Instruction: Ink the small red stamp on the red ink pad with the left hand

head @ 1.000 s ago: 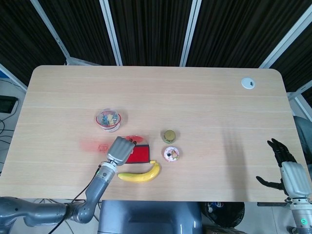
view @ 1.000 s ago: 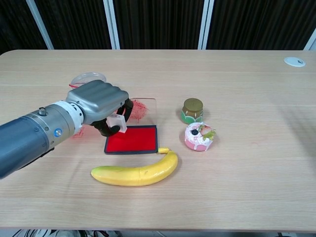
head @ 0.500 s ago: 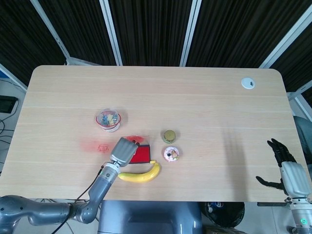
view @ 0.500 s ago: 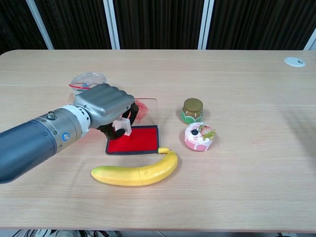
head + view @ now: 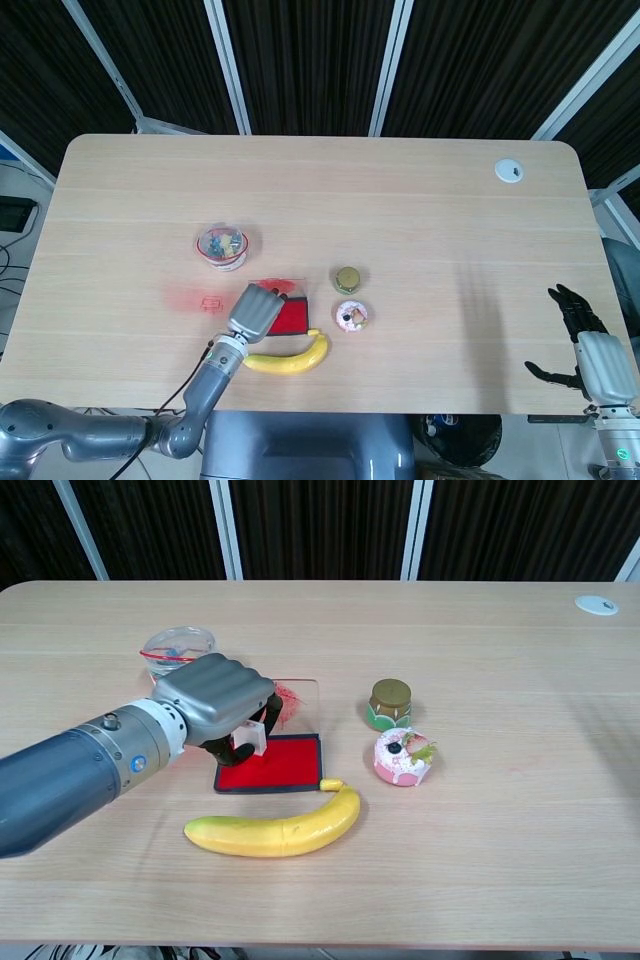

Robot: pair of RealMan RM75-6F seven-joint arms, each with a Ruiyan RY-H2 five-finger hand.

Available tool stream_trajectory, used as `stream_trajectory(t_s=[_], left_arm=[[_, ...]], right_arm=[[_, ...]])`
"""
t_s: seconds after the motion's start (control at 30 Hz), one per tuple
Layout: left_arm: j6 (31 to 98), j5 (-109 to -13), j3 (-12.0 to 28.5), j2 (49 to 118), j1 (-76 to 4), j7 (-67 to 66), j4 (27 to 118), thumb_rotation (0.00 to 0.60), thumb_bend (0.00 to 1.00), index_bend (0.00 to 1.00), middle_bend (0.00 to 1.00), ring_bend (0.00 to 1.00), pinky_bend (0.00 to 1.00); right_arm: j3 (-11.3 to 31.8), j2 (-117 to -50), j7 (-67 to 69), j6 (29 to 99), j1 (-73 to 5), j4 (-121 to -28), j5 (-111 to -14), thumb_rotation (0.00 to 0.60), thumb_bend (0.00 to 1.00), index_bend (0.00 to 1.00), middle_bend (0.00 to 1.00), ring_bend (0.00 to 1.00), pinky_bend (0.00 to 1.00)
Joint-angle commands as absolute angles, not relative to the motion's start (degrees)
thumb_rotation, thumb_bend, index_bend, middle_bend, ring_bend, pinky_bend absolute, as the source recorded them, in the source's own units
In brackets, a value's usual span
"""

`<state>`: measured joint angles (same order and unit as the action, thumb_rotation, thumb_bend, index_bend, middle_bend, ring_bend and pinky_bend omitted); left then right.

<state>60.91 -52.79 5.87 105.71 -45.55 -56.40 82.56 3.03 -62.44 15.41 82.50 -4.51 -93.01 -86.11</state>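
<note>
Stamp [image 5: 248, 742] over red ink pad [image 5: 270, 765]

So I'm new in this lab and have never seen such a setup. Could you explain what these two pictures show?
Both come from cameras on a two-armed robot at a table: one looks down from its head, one forward from its chest. The left hand holds a small stamp over a red ink pad. Beside the pad lie a banana, a toy donut, a small jar and a clear bowl. The right hand, seen only from the head, is open above the table's front right corner.
</note>
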Motion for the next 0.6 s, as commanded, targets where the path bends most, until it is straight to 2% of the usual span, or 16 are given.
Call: stream_trajectory(t_s=[0.03,0.6], left_arm=[[61.1,-52.8,5.9,105.7,-45.6,-56.2,82.6,0.6,0.56,0.75,0.77,0.63,0.7],[62.9,-53.7,7.9,103.7,-46.6,-54.9,87.0,0.6,0.56,0.75,0.77,0.63,0.7]], right_arm=[[3.0,-62.4,15.4,82.5,-4.5,-93.0,-86.1,0.6,0.16,0.0,0.0,0.0,0.18],[3.0,-62.5,15.4,82.7,-4.4,-93.0,-86.2,0.6,0.16,0.0,0.0,0.0,0.18]])
